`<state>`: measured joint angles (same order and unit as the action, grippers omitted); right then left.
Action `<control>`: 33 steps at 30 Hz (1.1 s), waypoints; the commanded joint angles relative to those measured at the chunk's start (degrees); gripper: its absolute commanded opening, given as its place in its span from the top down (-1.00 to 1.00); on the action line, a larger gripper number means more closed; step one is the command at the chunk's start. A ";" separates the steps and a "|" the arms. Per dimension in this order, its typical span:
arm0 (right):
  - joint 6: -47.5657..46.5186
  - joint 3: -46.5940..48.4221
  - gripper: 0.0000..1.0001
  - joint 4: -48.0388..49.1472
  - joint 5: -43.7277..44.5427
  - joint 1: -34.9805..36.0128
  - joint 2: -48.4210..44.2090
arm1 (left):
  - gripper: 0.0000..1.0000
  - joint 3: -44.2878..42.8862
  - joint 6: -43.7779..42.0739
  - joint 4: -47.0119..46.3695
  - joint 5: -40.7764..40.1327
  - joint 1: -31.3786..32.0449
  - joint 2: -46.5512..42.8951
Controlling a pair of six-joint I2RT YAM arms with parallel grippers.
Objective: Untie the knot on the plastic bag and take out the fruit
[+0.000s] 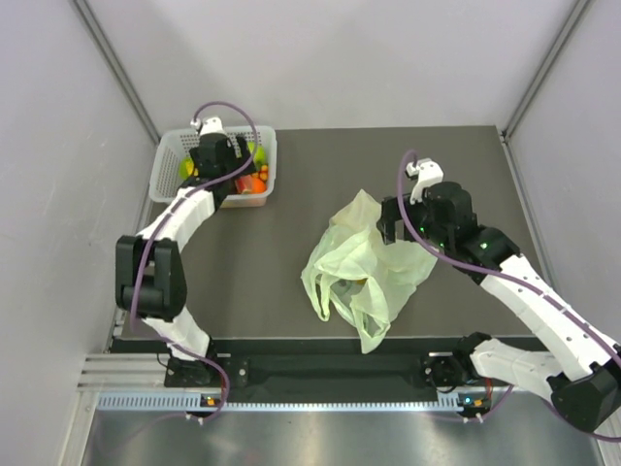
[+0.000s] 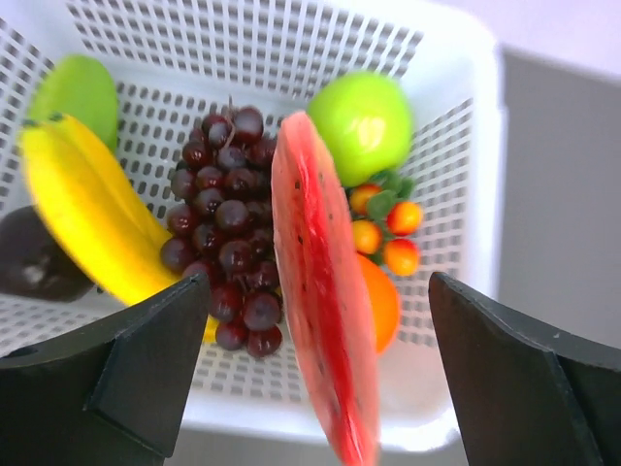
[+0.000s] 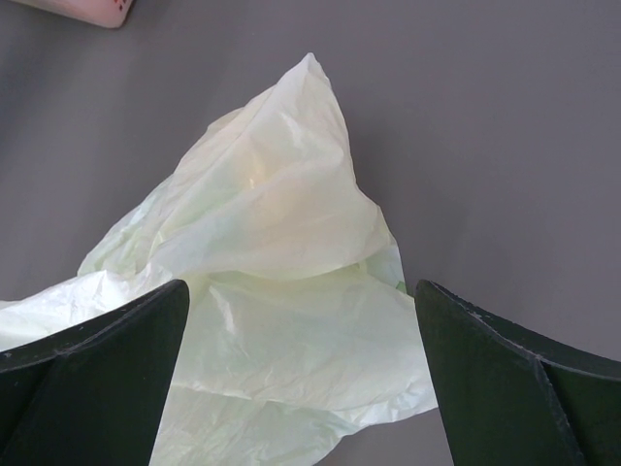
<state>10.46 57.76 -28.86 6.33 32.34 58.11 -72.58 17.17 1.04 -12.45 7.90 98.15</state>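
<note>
With right claw (image 3: 301,286) spread wide above the plastic bag (image 3: 281,243), pinch a crease below; expect limp, light, slippery film. Note left claw (image 2: 318,286), also wide, straddling the red wedge (image 2: 309,223).

The plastic bag (image 1: 364,267) lies crumpled mid-table; left arm (image 1: 184,218) reaches over the white basket (image 1: 165,167), right arm (image 1: 524,282) at the bag's right edge.

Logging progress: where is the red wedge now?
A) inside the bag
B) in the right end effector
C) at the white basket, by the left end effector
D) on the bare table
C: the red wedge shows against the white basket, between the open fingers of the left end effector.
</note>
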 commanded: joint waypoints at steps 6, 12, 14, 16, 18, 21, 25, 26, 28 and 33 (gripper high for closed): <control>-0.35 2.89 -0.99 1.52 5.36 -0.96 -0.88 | -0.98 6.91 9.37 6.34 7.24 1.41 -22.63; -0.17 6.05 -0.99 -1.63 6.15 -1.22 2.79 | -0.98 15.51 10.69 12.05 10.50 10.28 -34.15; -0.53 6.75 -0.99 -3.74 5.54 -1.22 4.03 | -0.98 17.90 11.48 13.02 10.95 15.11 -38.28; -0.62 5.53 -0.99 -3.22 3.96 -1.14 2.81 | -0.98 21.50 12.45 13.11 10.69 21.17 -42.32; -0.27 4.74 -0.99 -2.87 3.26 -1.14 1.41 | -0.94 24.31 12.98 13.37 10.86 25.47 -44.44; -0.26 3.86 -0.99 -2.95 1.32 -1.22 -1.06 | -0.79 27.57 15.69 14.96 9.46 33.74 -48.83; 0.00 4.12 -0.99 -3.83 1.14 -1.22 -2.73 | -0.42 32.75 20.00 15.31 5.61 45.24 -56.37; 0.09 4.29 -0.99 -3.83 1.14 -1.22 -3.00 | -0.32 33.89 21.05 15.14 4.72 47.10 -57.53; 0.09 4.29 -0.99 -3.75 1.06 -1.22 -2.91 | 0.09 37.06 22.73 14.08 3.32 52.02 -59.47; 0.18 4.21 -0.79 -3.74 0.97 -1.22 -2.21 | 1.00 43.39 22.39 3.49 1.73 63.87 -54.67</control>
<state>10.26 61.39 -34.00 7.77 31.90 55.96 -32.03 38.35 13.78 -7.90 65.91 39.68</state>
